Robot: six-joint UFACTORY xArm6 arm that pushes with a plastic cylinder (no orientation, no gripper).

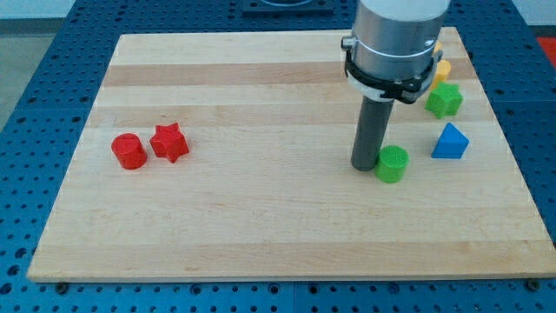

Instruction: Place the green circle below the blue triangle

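The green circle (392, 163) is a short green cylinder standing on the wooden board (261, 217), right of centre. The blue triangle (450, 141) lies to its right and slightly higher in the view, a small gap apart. My tip (364, 166) is the lower end of the dark rod and rests on the board right against the green circle's left side. The arm's grey body hangs above it at the view's top.
A green star-like block (444, 100) sits above the blue triangle. A yellow block (441, 70) is partly hidden behind the arm. A red cylinder (129, 150) and a red star (169, 143) sit together at the view's left.
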